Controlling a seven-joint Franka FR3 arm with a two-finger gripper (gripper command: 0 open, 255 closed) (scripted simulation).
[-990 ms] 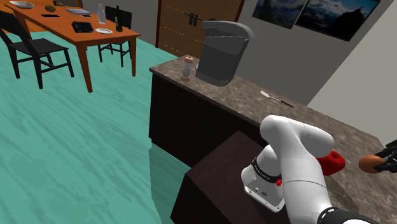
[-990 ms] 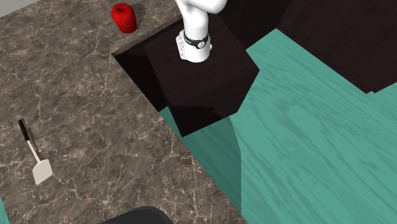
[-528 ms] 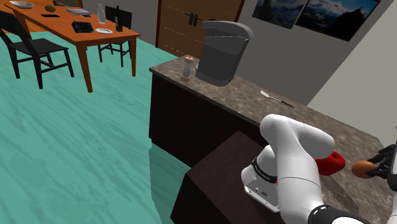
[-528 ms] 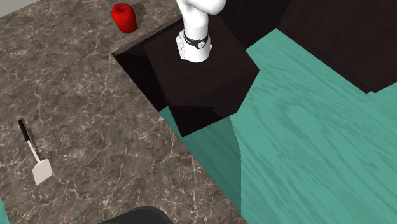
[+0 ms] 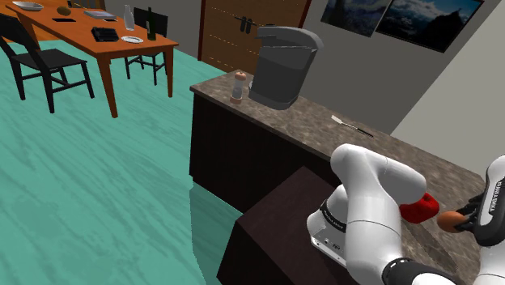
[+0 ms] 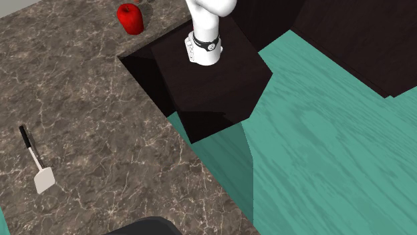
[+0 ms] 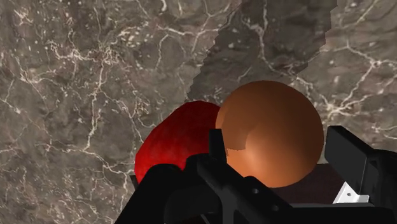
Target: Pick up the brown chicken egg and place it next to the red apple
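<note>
Since a second ago the egg point(image 5: 447, 219) has shifted toward the shoulder view's left and a little lower, nearer the apple point(image 5: 415, 209). From that view's left come an orange dining table point(image 5: 81, 36) with black chairs point(image 5: 47, 60). Next, on the stone counter point(image 5: 307, 121), stand a small shaker point(image 5: 237, 87), a grey coffee machine point(image 5: 281, 66) and a spatula point(image 5: 350, 125). Then come the white arm point(image 5: 372, 186), the red apple just beside the brown egg, and the black gripper point(image 5: 461, 223). Its fingers point(image 7: 353, 159) clasp the egg from both sides, above the counter.
</note>
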